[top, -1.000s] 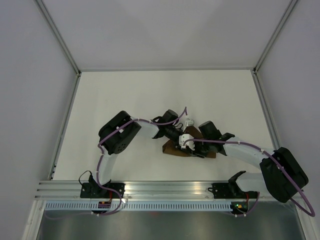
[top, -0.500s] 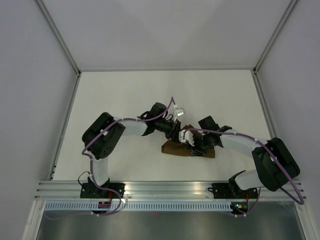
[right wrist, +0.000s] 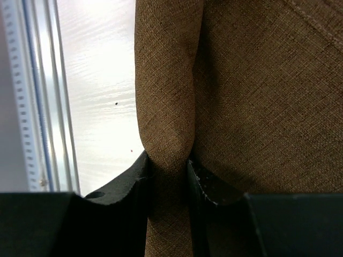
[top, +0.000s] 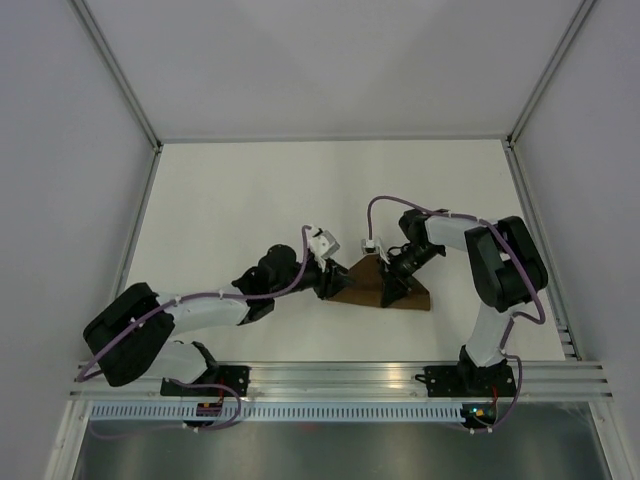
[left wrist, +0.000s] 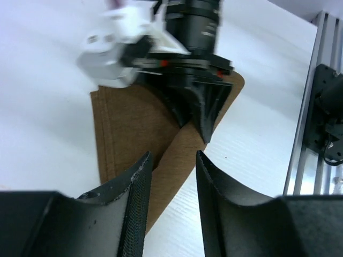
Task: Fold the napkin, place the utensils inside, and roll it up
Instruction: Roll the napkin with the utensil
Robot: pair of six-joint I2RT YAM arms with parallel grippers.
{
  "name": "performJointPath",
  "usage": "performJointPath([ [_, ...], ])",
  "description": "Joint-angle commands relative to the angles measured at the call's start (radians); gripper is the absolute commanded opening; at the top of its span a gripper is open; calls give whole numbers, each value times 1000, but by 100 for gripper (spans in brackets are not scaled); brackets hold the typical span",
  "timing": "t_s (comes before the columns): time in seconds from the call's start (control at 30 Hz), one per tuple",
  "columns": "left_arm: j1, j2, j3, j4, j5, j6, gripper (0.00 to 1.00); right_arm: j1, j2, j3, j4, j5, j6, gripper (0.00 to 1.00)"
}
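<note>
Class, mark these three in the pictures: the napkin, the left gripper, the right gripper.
napkin [left wrist: 126, 126]: left wrist view, on the flat brown cloth.
left gripper [left wrist: 171, 158]: left wrist view, midway between its fingertips.
right gripper [right wrist: 167, 160]: right wrist view, midway between fingertips pinching a fold.

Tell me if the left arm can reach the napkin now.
Probably yes: the left claw hangs open right over the edge of the napkin with nothing between, and the right claw pinches a fold farther along.

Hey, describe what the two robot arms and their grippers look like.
The left arm and right arm have white links between bulky black joint housings, with a purple cable running along each. The left gripper and right gripper have matte black fingers; a white block sits at each wrist.
</note>
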Motion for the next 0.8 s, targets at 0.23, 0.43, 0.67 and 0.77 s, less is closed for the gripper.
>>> performJointPath([
  [0.23, -316, 188, 107, -64, -395, 544, 48, -35, 244, 137, -152, 78, -117, 1],
  [0.43, -406, 360, 184, -32, -474, 678, 55, -36, 259, 138, -149, 88, -111, 1],
  [0.67, -413, 450, 241, -21, -491, 735, 64, -38, 265, 141, -152, 94, -111, 1],
  [0.77, -413, 463, 250, -44, -477, 741, 63, -38, 268, 144, -152, 95, -108, 1],
])
